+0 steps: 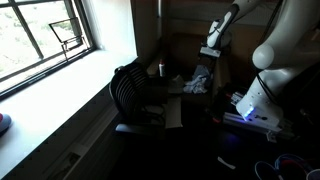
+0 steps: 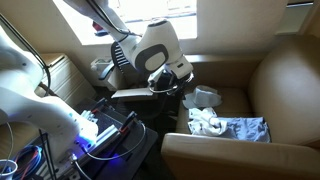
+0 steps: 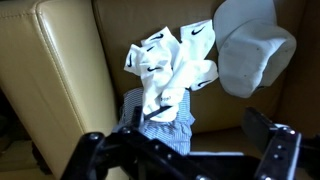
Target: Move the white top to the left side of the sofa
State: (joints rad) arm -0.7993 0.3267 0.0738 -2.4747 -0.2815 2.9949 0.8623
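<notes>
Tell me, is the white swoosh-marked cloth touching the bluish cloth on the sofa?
Touching. The wrist view shows the white cloth draped over the bluish cloth, covering its upper part.

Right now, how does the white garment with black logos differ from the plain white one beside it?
The logo garment carries black swoosh marks; the plain white one has none. The logo garment is crumpled into folds; the plain white one looks smoother and rounded. The logo garment overlaps a blue checked cloth; the plain white one does not. Both lie on the tan sofa.
</notes>
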